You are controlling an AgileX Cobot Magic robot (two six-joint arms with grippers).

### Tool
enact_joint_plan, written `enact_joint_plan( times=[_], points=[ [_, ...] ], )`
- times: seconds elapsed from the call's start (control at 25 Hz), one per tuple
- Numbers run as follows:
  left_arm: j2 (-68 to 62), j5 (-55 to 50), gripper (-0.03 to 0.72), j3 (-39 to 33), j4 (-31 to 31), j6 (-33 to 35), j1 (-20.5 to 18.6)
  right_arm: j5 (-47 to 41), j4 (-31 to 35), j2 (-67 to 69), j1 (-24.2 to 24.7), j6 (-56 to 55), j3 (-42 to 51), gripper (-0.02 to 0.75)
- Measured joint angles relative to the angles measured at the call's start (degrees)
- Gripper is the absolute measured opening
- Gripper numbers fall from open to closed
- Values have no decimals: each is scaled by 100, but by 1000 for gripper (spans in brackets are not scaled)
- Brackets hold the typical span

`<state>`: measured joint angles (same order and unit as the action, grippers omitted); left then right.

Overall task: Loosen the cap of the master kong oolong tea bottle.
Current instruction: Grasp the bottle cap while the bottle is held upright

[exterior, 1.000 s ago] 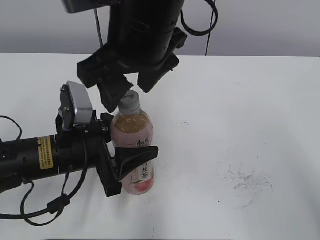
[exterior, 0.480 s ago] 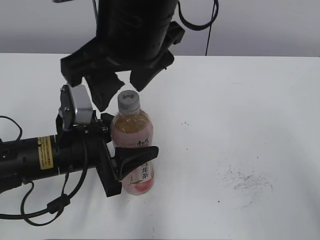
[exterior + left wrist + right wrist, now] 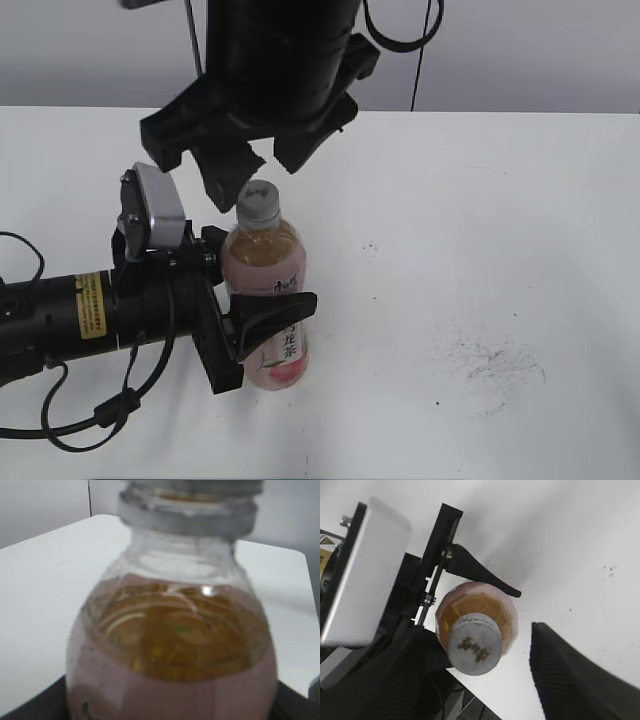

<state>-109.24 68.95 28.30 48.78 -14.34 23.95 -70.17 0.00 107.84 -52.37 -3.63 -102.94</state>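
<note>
The master kong oolong tea bottle stands upright on the white table, amber tea inside, pink label with a white strip of characters. It fills the left wrist view. Its white-grey cap with a dark logo shows from above in the right wrist view. My left gripper is shut on the bottle's body from the left. My right gripper hangs just above the cap, open, its two black fingers either side of the cap and apart from it.
The white table stretches to the right, with grey scuff marks at the front right. A grey wall runs behind. The left arm's cable lies at the front left.
My right gripper has turned and shifted slightly above the cap, staying open. The bottle and my left gripper have not moved.
</note>
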Motion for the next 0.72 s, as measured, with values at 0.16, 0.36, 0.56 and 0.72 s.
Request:
enact_joint_plan(
  times=[0.16, 0.36, 0.56, 0.72],
  points=[
    [0, 0, 427, 0, 0, 0, 0, 0, 40, 55, 0, 0, 16, 482],
    [0, 0, 427, 0, 0, 0, 0, 5, 44, 60, 0, 31, 277, 482],
    [0, 0, 427, 0, 0, -5, 0, 4, 44, 60, 0, 68, 287, 454],
    [0, 0, 427, 0, 0, -5, 0, 4, 44, 60, 0, 74, 204, 438]
  ],
)
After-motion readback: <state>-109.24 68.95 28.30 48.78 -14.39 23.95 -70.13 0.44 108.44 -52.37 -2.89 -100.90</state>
